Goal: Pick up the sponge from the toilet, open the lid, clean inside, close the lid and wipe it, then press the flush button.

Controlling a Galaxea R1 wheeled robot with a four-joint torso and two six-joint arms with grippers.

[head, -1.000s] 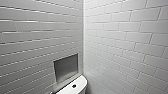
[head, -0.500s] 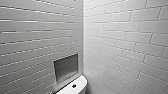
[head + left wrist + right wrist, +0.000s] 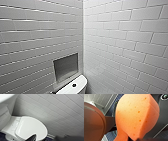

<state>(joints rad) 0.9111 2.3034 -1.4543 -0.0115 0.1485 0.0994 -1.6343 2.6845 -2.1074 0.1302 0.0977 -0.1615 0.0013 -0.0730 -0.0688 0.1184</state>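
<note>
Orange sponge (image 3: 136, 116) lobe-first at right wrist; lid (image 3: 31, 127) down, long axis from tank (image 3: 77, 87).

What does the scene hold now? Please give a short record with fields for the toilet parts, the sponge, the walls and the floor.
lid: white, glossy, closed
flush button: dark, round, centred on the white tank top
sponge: orange, porous, close before the right wrist camera, seemingly held
walls: pale rectangular tiles, one with a recessed niche
floor: small dark tiles
</note>
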